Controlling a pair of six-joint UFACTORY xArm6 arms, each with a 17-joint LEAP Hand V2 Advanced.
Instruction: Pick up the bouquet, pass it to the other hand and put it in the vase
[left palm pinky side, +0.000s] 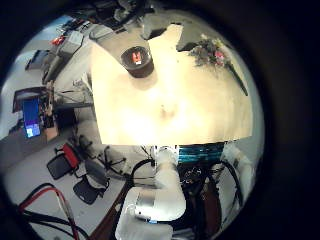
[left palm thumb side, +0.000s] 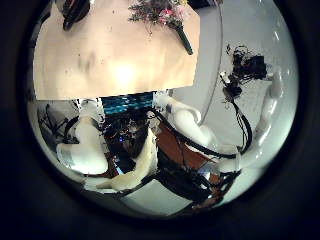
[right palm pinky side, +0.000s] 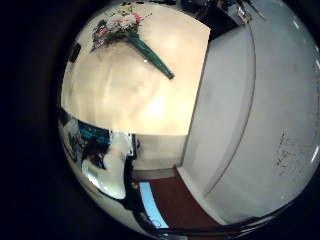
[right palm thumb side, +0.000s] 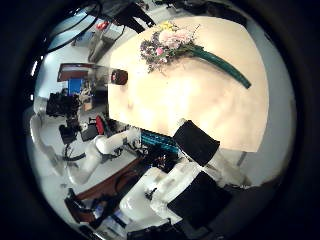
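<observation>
The bouquet (left palm pinky side: 213, 52) (left palm thumb side: 165, 15) (right palm pinky side: 125, 30) (right palm thumb side: 175, 45) lies flat on the table (left palm pinky side: 170, 105) near its far edge. Its flower heads point toward the vase and its long stem points away. The vase (left palm pinky side: 137, 62) (left palm thumb side: 72, 12) (right palm thumb side: 119, 76), a squat round pot, stands upright near a far corner, apart from the bouquet. Both things look small in every palm view, so both hands are well above the table and far from them. Part of a hand shows in the right thumb side view.
The two arms' lower parts (left palm thumb side: 85, 150) (left palm thumb side: 190, 120) stand at the table's near edge. A chair (left palm pinky side: 70, 160) and a monitor (left palm pinky side: 32, 115) stand off the side nearest the vase. A plain wall (right palm pinky side: 245, 120) runs along the side nearest the bouquet.
</observation>
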